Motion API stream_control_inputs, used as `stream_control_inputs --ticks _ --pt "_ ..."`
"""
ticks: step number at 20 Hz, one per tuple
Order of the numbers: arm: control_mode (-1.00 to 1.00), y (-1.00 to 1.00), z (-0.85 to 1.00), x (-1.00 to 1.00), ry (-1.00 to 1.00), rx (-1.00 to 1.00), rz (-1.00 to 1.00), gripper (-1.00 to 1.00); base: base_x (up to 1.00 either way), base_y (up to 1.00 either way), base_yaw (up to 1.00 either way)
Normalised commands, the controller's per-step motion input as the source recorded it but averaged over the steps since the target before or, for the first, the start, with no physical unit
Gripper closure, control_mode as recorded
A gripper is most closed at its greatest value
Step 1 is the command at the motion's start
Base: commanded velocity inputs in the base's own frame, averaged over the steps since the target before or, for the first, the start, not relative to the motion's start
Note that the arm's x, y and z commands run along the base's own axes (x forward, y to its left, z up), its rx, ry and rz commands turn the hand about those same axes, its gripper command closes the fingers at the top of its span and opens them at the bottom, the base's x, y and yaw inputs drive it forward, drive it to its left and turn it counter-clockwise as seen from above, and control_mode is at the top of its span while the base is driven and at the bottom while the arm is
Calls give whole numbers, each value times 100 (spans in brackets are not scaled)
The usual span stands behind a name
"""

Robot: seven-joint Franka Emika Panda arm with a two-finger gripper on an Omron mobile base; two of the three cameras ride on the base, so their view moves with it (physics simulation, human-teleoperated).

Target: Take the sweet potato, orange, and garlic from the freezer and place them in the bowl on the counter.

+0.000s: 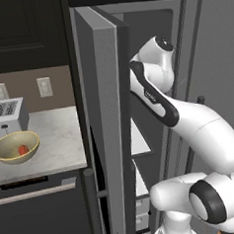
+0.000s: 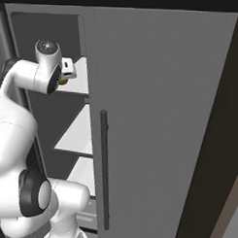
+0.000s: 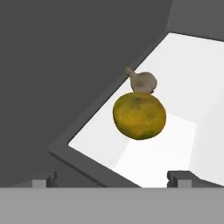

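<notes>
Gripper (image 3: 111,180) wide, empty — aimed at orange (image 3: 139,116) near shelf (image 3: 192,65) front edge; risks nudging touching garlic (image 3: 143,81) off.

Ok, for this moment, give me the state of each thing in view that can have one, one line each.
freezer: door swung open, white shelves exposed.
orange: resting on a freezer shelf, not held.
garlic: on the same shelf, just behind the orange, not held.
sweet potato: lying in the bowl.
bowl: upright on the counter beside the toaster.
end effector: open, empty, facing the orange.
</notes>
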Motion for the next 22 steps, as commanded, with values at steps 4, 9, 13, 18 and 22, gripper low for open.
stream_control_inputs --ticks 4,9,13,18,22 --pt "-100 0 0 20 0 0 0 -100 0 0 0" --pt "-100 0 0 22 0 0 0 -100 0 0 0" --pt "-100 0 -2 15 0 0 0 -100 0 0 0" --pt "-100 0 -9 9 0 0 0 -100 0 0 0" --pt "-100 3 -12 12 0 0 0 -100 0 0 0"
